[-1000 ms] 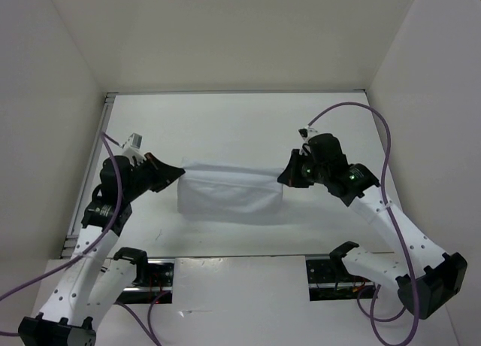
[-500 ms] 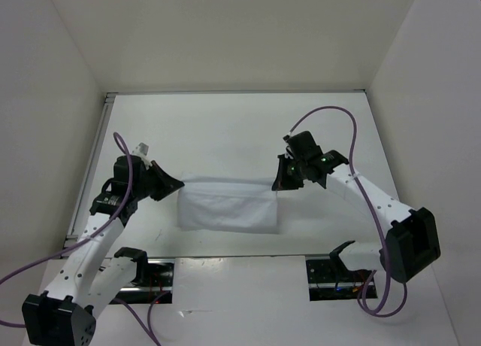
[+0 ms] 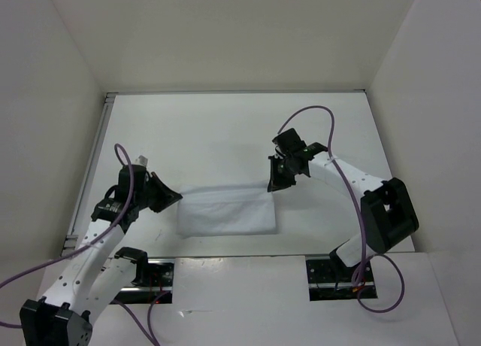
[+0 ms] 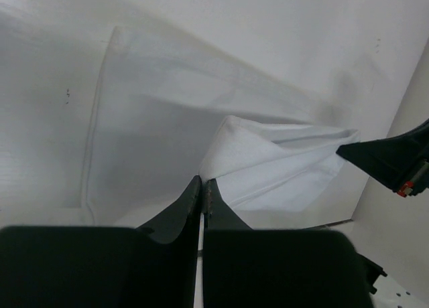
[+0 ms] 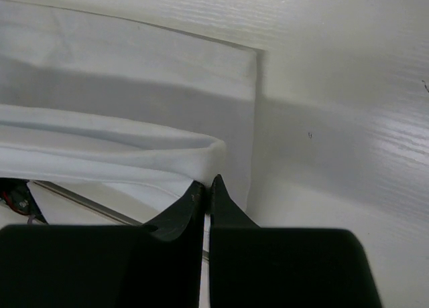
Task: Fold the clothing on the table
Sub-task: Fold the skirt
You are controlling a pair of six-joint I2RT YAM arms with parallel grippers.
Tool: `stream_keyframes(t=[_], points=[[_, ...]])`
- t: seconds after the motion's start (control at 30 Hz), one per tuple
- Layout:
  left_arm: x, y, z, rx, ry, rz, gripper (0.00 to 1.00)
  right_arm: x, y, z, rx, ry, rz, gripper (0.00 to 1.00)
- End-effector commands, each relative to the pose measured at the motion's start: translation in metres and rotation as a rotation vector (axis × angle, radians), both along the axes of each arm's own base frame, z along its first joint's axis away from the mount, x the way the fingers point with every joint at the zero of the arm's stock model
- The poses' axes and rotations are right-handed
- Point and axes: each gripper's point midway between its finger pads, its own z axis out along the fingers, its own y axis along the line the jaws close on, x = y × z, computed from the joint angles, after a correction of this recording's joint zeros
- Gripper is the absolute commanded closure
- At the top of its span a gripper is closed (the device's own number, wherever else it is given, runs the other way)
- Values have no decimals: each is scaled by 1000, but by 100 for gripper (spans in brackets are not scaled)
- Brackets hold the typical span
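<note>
My left gripper [image 3: 177, 198] at the left end of the clothing [image 3: 229, 214], my right gripper [image 3: 272, 186] at its right end, the table [image 3: 225, 128] beneath.

White clothing [image 3: 228, 210] on the white table [image 3: 225, 128], near its front edge.
You've got its far edge lifted and pulled taut, lower layer flat on the surface.

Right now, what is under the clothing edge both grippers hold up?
Under the raised edge of the clothing lies its own lower layer, flat on the table. The left gripper and right gripper pinch the corners. The table beneath that layer is covered.
</note>
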Motion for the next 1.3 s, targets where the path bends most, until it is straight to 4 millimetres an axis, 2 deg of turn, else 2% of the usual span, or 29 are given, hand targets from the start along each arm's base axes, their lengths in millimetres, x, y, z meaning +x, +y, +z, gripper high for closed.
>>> stream_keyframes(t=[0.0, 0.07, 0.13, 0.47, 0.63, 0.7, 0.8, 0.83, 0.87, 0.9, 0.93, 0.97, 1.0, 1.03, 1.1, 1.13, 1.17, 1.2, 1.23, 1.27], points=[[3, 16, -21, 64, 54, 96, 100, 23, 3, 11, -17, -83, 15, 100], [3, 18, -29, 69, 72, 110, 100, 31, 6, 16, -11, -104, 22, 100], [0, 20, -40, 84, 97, 116, 100, 33, 8, 11, -17, -92, 23, 100], [8, 27, -66, 149, 168, 145, 100, 45, 15, 6, -15, -95, 43, 100], [11, 28, -72, 160, 184, 150, 100, 54, 21, 6, -10, -105, 63, 100], [12, 30, -73, 168, 182, 157, 100, 54, 21, -5, -24, -78, 64, 100], [11, 31, -77, 180, 200, 162, 100, 60, 24, -7, -25, -84, 72, 98], [11, 33, -80, 196, 208, 160, 96, 62, 25, -9, -29, -86, 80, 96], [13, 33, -79, 193, 198, 161, 86, 64, 23, -9, -39, -91, 75, 88], [15, 33, -79, 201, 200, 152, 60, 65, 21, -10, -51, -97, 68, 87], [17, 34, -81, 215, 199, 151, 52, 67, 19, -6, -54, -110, 53, 85], [21, 33, -75, 210, 183, 152, 46, 69, 18, 0, -56, -125, 36, 73], [26, 36, -72, 230, 172, 156, 40, 74, 11, 6, -86, -162, 12, 72], [36, 38, -59, 244, 132, 163, 34, 77, 9, 25, -73, -212, -14, 72], [45, 41, -43, 258, 88, 170, 30, 80, -1, 43, -88, -270, -77, 67], [48, 43, -33, 261, 60, 183, 30, 74, -8, 46, -103, -269, -96, 63], [53, 42, -20, 261, 28, 178, 29, 67, -11, 58, -92, -290, -120, 61], [52, 42, -16, 264, 13, 173, 29, 63, -15, 62, -92, -297, -138, 57], [52, 39, -4, 241, -18, 164, 29, 53, -20, 58, -98, -277, -145, 55], [51, 37, 1, 228, -33, 157, 29, 50, -22, 67, -78, -296, -176, 53]])
